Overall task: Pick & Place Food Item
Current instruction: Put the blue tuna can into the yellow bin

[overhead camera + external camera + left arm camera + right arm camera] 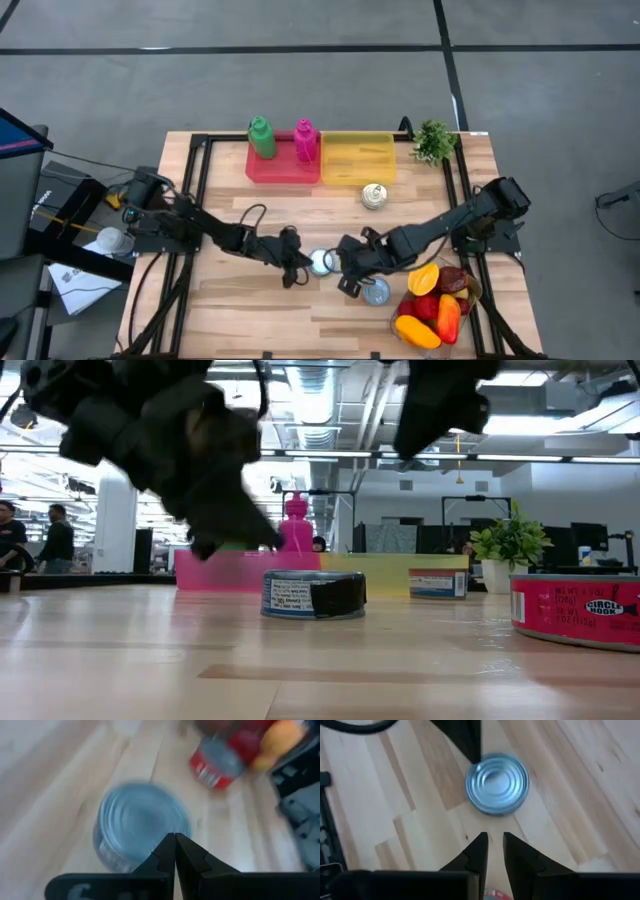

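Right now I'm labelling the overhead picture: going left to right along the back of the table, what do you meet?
Green bottle → pink bottle → yellow tray → small plant.

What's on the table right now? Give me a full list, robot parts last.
Blue-label can: one, silver top, table centre, between both grippers.
Red-label can: one, beside the produce.
Third can: one, silver, before the yellow bin.
Red bin: one, far edge.
Yellow bin: one, right of red bin.
Bottles: green, pink, in red bin.
Plant: one, green, far right corner.
Toy produce: red, orange, yellow pile, near right.
Left gripper: shut, beside the blue-label can.
Right gripper: nearly closed, empty.
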